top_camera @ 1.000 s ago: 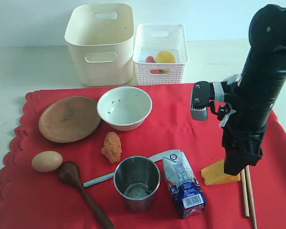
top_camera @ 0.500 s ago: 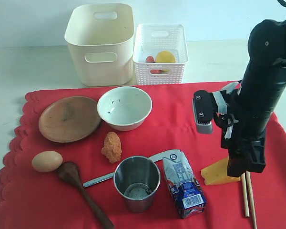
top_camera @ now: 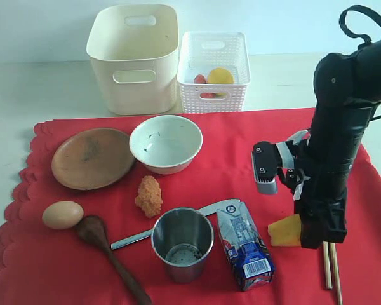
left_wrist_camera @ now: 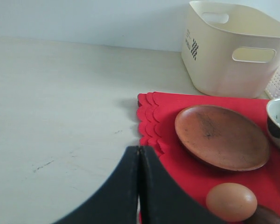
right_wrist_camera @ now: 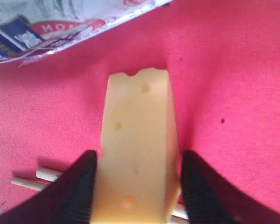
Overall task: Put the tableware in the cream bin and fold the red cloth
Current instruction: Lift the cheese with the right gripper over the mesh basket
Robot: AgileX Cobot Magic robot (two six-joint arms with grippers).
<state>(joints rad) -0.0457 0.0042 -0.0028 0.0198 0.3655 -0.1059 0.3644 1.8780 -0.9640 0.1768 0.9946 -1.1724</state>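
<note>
- Since the earlier frames, the right gripper [right_wrist_camera: 137, 182] had come lower, and its jaws had narrowed onto the cheese wedge [right_wrist_camera: 137, 135], touching it on both sides.
- The chopsticks [right_wrist_camera: 35, 179] lay just under the wedge, below the jaws. The cream bin [top_camera: 133, 60] stood well apart from this gripper.
- To do this well, I think the lift should go straight up, so that the chopsticks did not roll on the red cloth [top_camera: 228, 168].
- The left gripper [left_wrist_camera: 139, 186] was fully closed and held nothing.
</note>
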